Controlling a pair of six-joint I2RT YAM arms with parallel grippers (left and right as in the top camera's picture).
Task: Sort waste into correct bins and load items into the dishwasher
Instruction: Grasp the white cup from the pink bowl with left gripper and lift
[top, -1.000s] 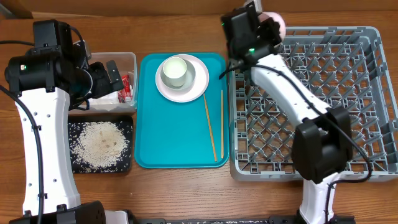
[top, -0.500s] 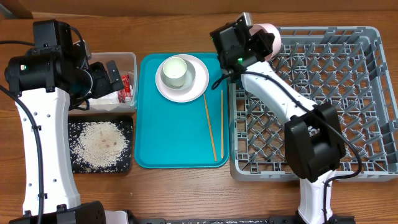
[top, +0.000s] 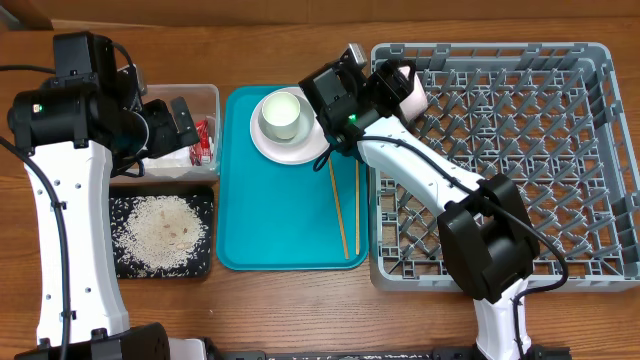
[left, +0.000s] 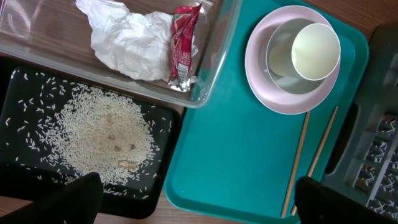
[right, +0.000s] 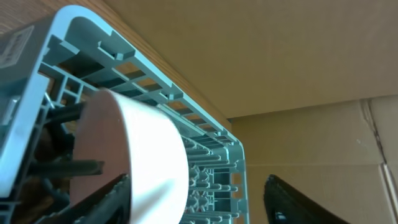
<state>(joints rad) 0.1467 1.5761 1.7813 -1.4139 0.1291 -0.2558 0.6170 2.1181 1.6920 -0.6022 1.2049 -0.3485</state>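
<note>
A pale pink-white bowl (top: 410, 90) stands on edge among the pegs at the back left corner of the grey dish rack (top: 480, 48). My right gripper (top: 388, 86) is open around it. In the right wrist view the bowl (right: 146, 155) lies close beside the left finger (right: 102, 202), and the right finger is far off it. My left gripper (left: 200, 205) hangs open and empty above the bins. The pink plate (left: 261, 84) holds a white bowl (left: 280, 59) and a cup (left: 315, 42) on the teal tray. Two chopsticks (top: 340, 205) lie beside it.
The clear tub (left: 211, 81) holds a crumpled napkin (left: 127, 40) and a red wrapper (left: 183, 43). Rice (left: 102, 134) lies spread in the black tray (left: 18, 81). The teal tray (top: 280, 220) sits between the bins and the rack.
The right gripper swung left and down with the bowl from above the rack's back edge into its back left corner, then opened its jaws. The left arm stayed still.
</note>
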